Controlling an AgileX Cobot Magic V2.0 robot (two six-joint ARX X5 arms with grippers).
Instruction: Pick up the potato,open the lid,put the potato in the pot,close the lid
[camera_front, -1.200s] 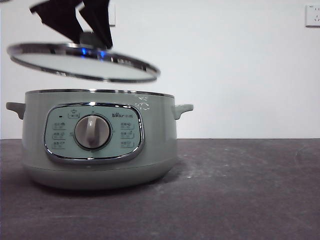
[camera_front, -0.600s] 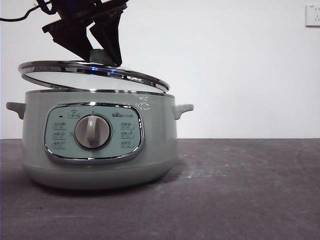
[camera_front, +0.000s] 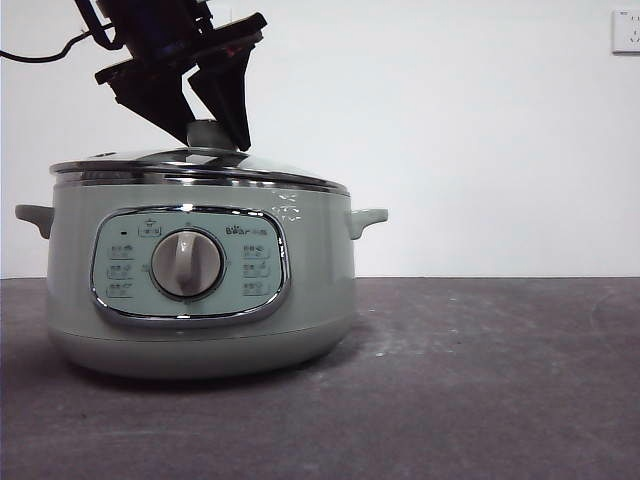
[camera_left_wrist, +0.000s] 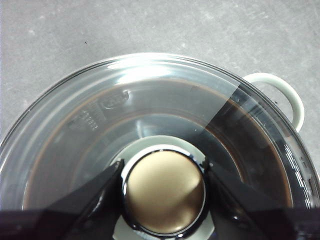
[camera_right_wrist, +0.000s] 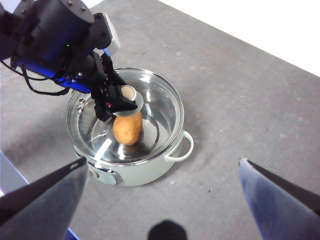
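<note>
The knob of the lid (camera_front: 200, 165) is clamped between the jaws of the left gripper (camera_left_wrist: 164, 192). Directly beneath, the potato (camera_right_wrist: 127, 129) is seen inside the pot (camera_front: 200, 290). The right gripper (camera_right_wrist: 160, 200) is spread, well apart.

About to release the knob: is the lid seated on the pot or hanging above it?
Seated, apparently: the lid lies level on the pot's steel rim, no gap in the front view. Left gripper grips its knob.

I see lid (camera_front: 200, 165) seated on pot (camera_front: 200, 290), potato (camera_right_wrist: 127, 129) inside, apparently mid-pot; left gripper (camera_front: 207, 128) on knob.
</note>
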